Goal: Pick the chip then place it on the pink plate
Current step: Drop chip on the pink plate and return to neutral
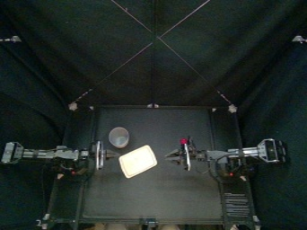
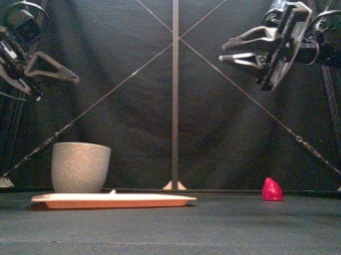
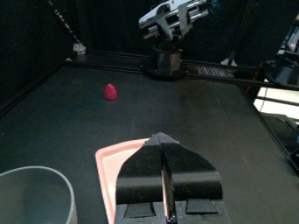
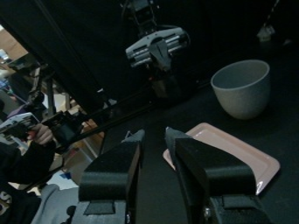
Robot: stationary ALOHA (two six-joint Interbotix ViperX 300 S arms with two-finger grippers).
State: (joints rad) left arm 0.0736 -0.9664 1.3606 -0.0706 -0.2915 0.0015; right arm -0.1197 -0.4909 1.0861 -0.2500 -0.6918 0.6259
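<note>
A small red pointed toy [image 1: 184, 141] [image 2: 272, 189] [image 3: 111, 92] stands on the black table right of middle. The flat pink plate [image 1: 138, 161] [image 2: 114, 200] [image 3: 114, 160] [image 4: 233, 159] lies left of middle. My left gripper [image 1: 99, 154] [image 2: 54, 68] [image 3: 162, 140] hovers high at the plate's left side, jaws shut with nothing in them. My right gripper [image 1: 184, 155] [image 2: 237, 50] [image 4: 155, 136] hangs high just in front of the red toy, jaws a little open and empty. Both grippers are well above the table.
A tall grey speckled cup [image 1: 118, 136] [image 2: 80, 166] [image 3: 35, 197] [image 4: 246, 86] stands upright behind the plate, toward the back left. The table's raised rails run along its sides.
</note>
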